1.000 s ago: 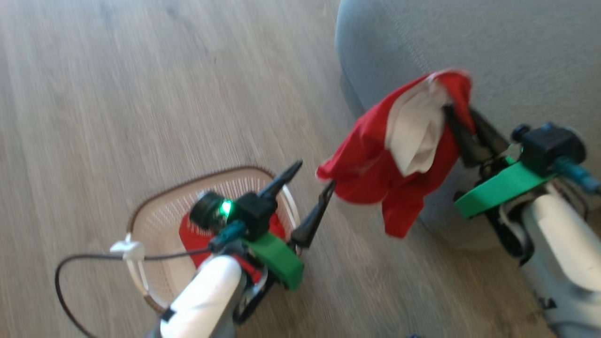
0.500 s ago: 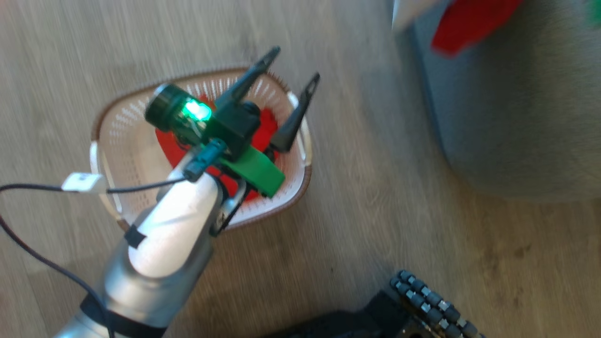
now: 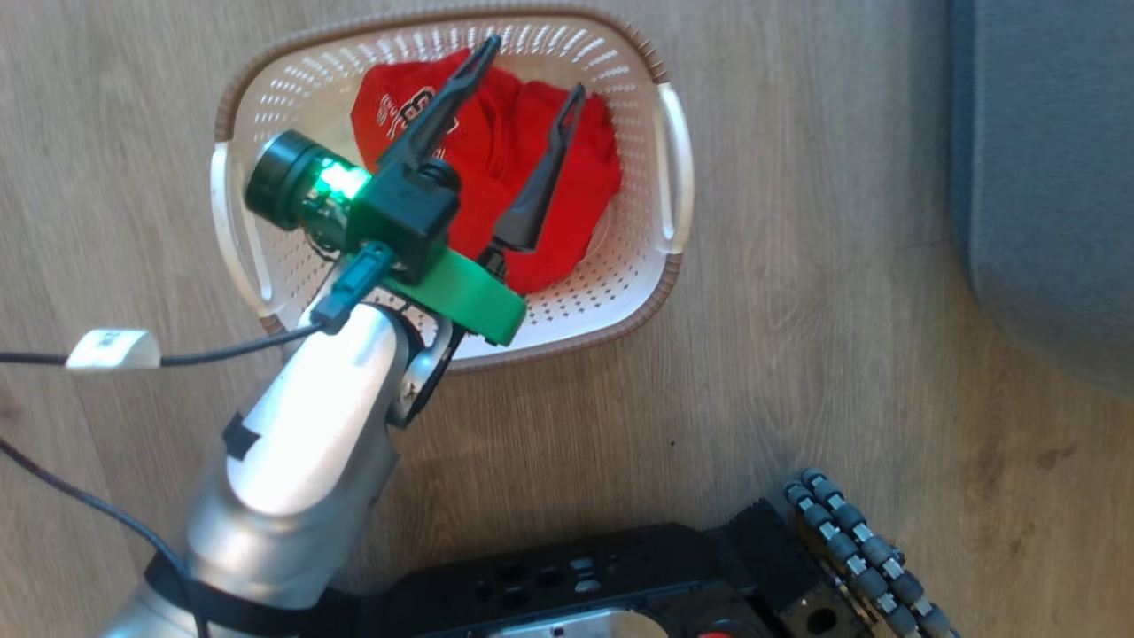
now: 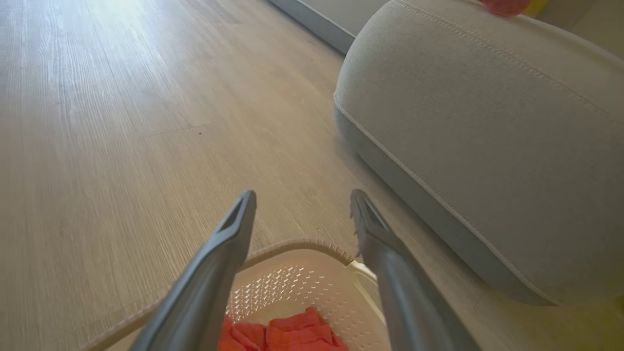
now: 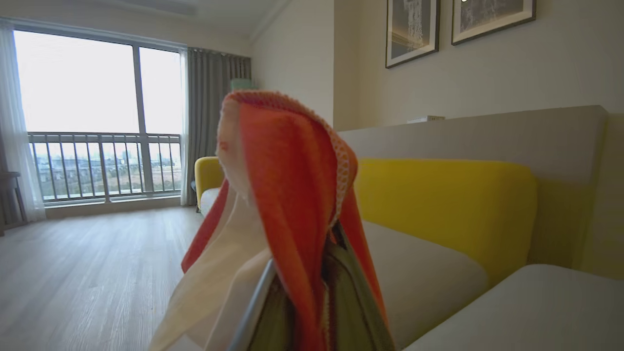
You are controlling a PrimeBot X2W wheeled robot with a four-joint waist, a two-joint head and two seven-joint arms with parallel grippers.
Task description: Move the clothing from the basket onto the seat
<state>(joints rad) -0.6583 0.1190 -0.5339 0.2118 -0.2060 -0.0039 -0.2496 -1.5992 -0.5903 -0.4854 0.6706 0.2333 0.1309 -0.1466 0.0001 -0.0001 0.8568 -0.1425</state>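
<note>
Clothing (image 5: 287, 195) drapes over the right pincer (image 5: 303, 273), long axis along its fingers (image 5: 253, 304).

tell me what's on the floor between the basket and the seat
Nothing. In the head view, the strip of wood floor between the basket and the seat is bare.

Home living room: grey seat (image 5: 424, 275), yellow cushion (image 5: 438, 204) at its back, framed pictures (image 5: 412, 30) above, balcony window (image 5: 80, 122) beyond, wood floor (image 5: 87, 278) beneath.
</note>
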